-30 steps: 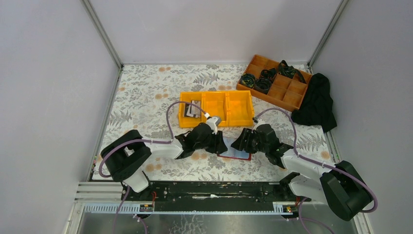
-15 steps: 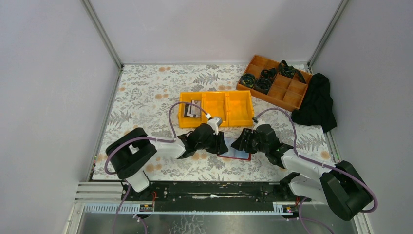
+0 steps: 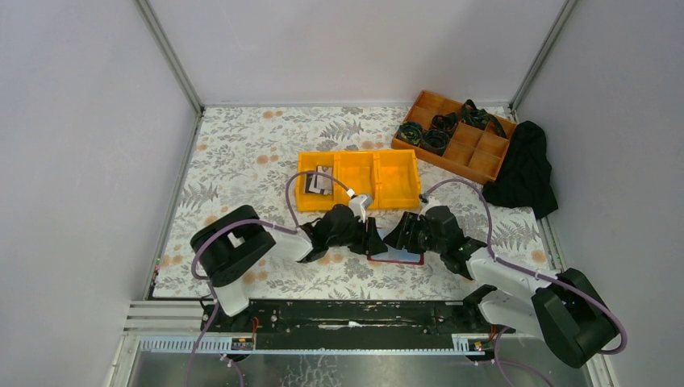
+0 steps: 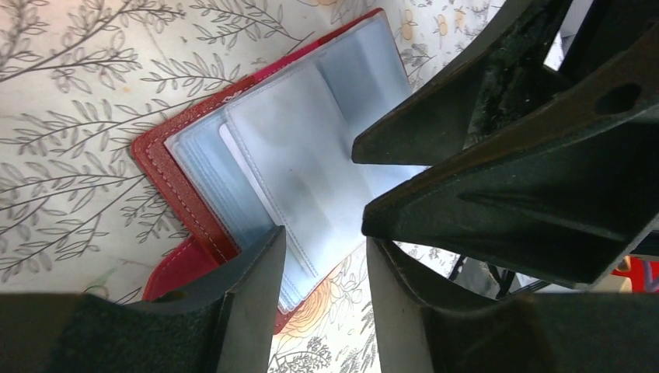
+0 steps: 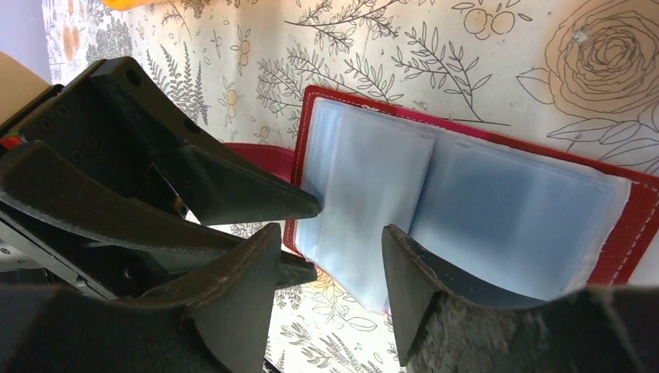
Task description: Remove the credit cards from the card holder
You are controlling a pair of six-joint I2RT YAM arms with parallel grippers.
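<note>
Left gripper [image 4: 322,237] and right gripper [image 5: 328,229], both spread, hide most of the card holder [image 5: 497,202] from above

Left tool [image 3: 374,240], right tool [image 3: 400,235] nose-to-nose

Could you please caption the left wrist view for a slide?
Open red card holder on floral tablecloth, framed by the open left end effector, right end effector opposite.

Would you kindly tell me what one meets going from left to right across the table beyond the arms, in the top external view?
yellow bin → orange divided tray → black cloth
</note>
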